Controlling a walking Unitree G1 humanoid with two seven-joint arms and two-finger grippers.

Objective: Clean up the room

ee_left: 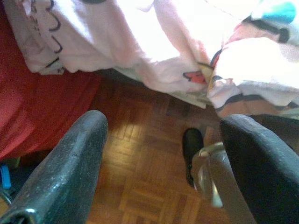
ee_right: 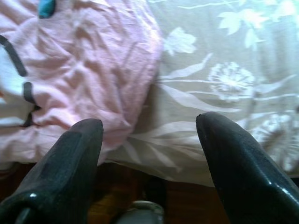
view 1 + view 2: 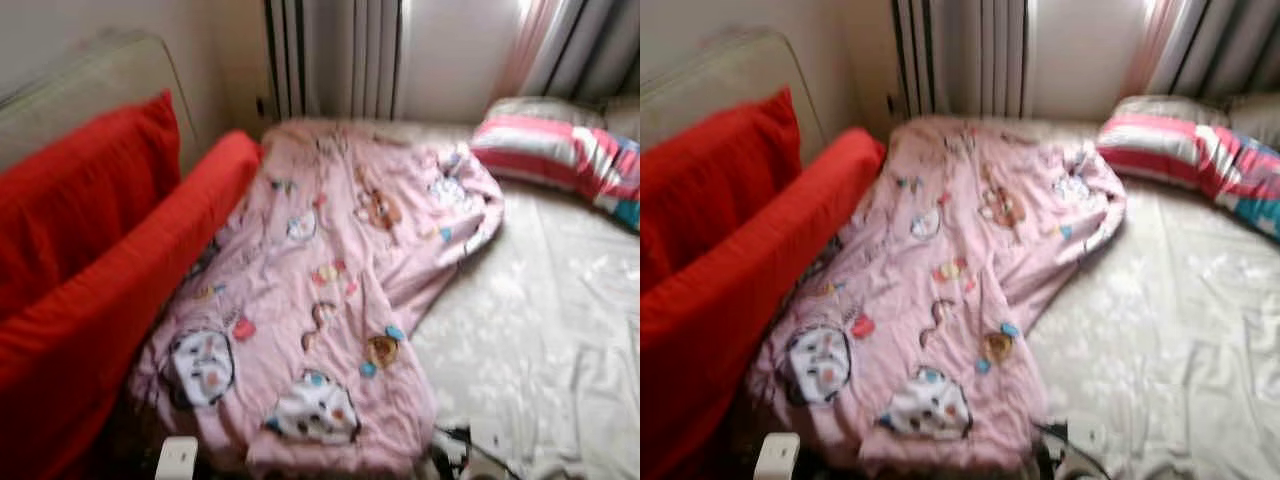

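We saw a pink cartoon-print blanket [image 3: 940, 290] spread rumpled on the floral bedsheet [image 3: 1160, 340] | red cushions [image 3: 730, 230] lay along its left | a striped pillow [image 3: 1190, 150] sat at far right | view blurred.

The bed with the pale flower-printed sheet [image 3: 560, 330] serves as the landmark. A pink cartoon-printed quilt [image 3: 320, 290] lies spread on its left half, running from the foot end up toward the head, with one corner folded over near the middle. At the head end, on the bed's right side, a pink-and-white striped pillow [image 3: 560, 150] rests on the sheet. Left of the bed, touching its edge, stands a red fabric sofa [image 3: 110, 300] with a red cushion [image 3: 80, 190] on it. Behind the bed's head hang grey striped curtains [image 3: 335, 55]. Below the bed's foot edge lies brown parquet wood floor [image 1: 145, 158].
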